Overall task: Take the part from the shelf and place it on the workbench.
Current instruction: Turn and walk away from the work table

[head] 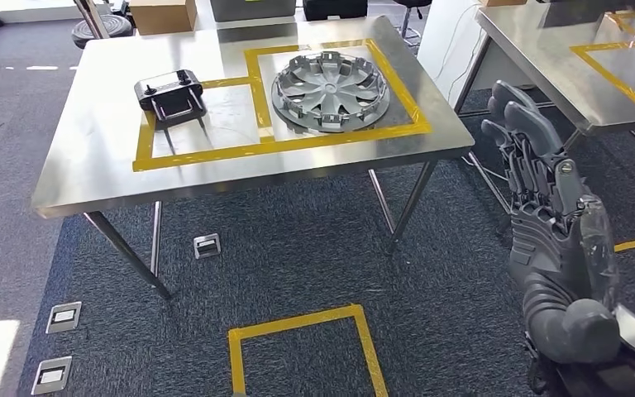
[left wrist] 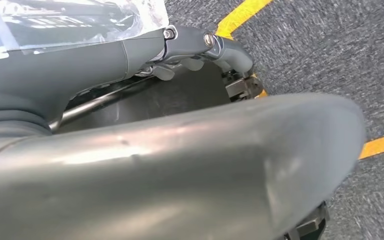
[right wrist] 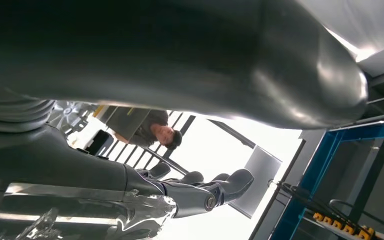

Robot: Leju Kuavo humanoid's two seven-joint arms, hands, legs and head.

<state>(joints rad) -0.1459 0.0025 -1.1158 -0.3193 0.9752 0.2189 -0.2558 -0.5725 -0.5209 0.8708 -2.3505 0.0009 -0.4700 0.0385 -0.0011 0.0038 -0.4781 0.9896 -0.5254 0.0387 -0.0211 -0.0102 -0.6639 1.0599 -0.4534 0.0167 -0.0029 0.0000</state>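
Right hand (head: 558, 240): raised beside the workbench (head: 91, 178), fingers spread, nothing held. Left hand (left wrist: 190, 55): grip cannot be told. Wheel cover (head: 331, 91) already lies on the bench; shelf to be faced squarely before reaching

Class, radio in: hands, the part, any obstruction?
Right hand raised, open, empty. Left hand unclear. Wheel cover flat on the workbench, beside a black controller. No obstruction.
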